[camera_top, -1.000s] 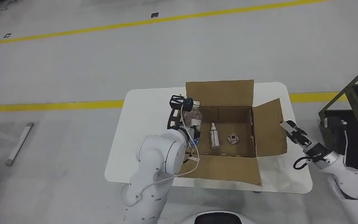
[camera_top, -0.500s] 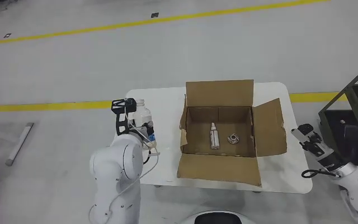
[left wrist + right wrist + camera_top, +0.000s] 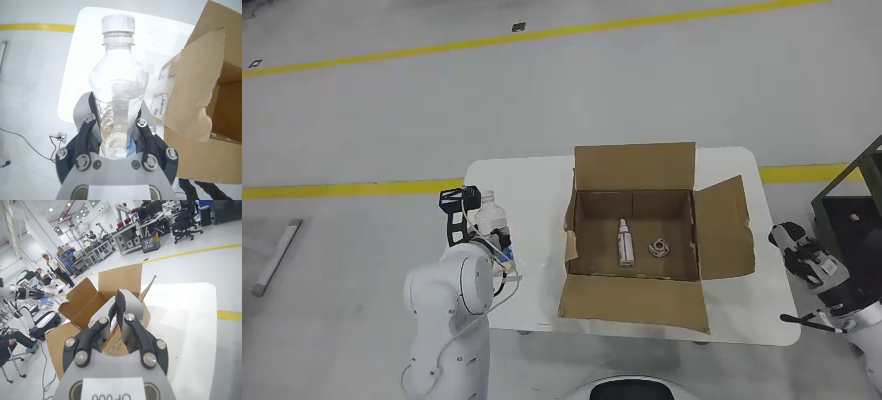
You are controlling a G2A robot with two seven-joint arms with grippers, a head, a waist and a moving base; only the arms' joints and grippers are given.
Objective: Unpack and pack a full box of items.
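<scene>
Water bottle point(image 3: 117, 91): clear plastic, white cap, blue label, part full. It is clamped low on its body in my left claw point(image 3: 116, 113), one finger on each side. From the right wrist view its long axis stands near upright and crosswise to the fingers, cap up and tipped slightly. I judge the base to be clear of the surface and hanging in air.

From above, the water bottle point(image 3: 490, 212) sits over the left end of the tabletop point(image 3: 532, 190), close to that edge. It is well apart from the box point(image 3: 634, 158), which lies to its right.

Box: all flaps open, and the near-left flap is torn along its rim. Inside on the floor are a spray bottle point(image 3: 624, 243) lying flat and, just beside it, a small grey piece point(image 3: 657, 246).

Right claw point(image 3: 121, 302): fingers drawn together on nothing. It is still moving, past the right end of the tabletop, pointing back at the box.

Step, as I read it: unpacking, with this item out and not yet put down. The move depends on what is straight below the base, which is bare tabletop between the left edge and the box wall. Lowering along the bottle's own axis should stand it up. The edge is close, so I would favour the box side. For the two items left inside, the right claw looks the freer one.
</scene>
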